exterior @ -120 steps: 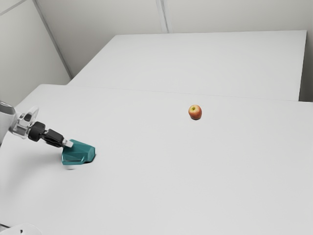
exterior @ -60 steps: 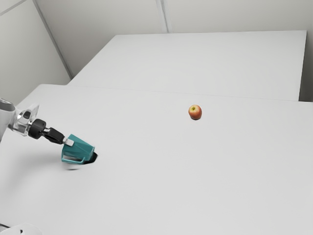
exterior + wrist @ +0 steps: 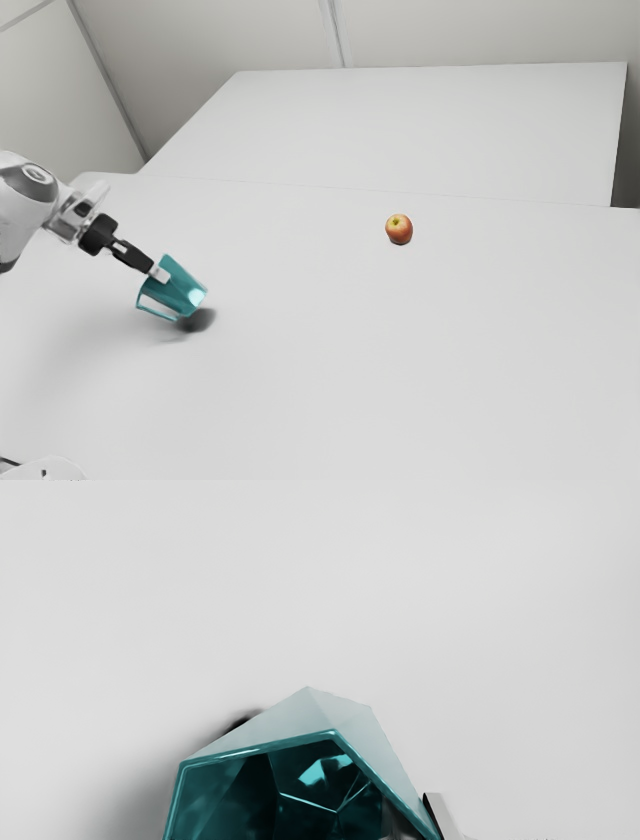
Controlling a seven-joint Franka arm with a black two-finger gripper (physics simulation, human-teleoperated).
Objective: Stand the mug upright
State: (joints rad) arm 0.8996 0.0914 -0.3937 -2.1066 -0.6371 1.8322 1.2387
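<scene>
The pale surface (image 3: 400, 370) gives the mug room to be stood up. The white arm (image 3: 22, 205) reaches in from the exterior view's left, angled down so its hand can carry the weight from the mouth end. The faceted teal mug (image 3: 181, 291) hangs tilted just above the surface, clear of its shadow (image 3: 196, 321), mouth toward the hand, base slanting down; it probably needs more turning before being lowered. The claw (image 3: 160, 274) pinches its wall, one finger inside, one outside, likely so the base stays free to land flat. The red-yellow apple (image 3: 400, 231) sits well apart, no hindrance.
</scene>
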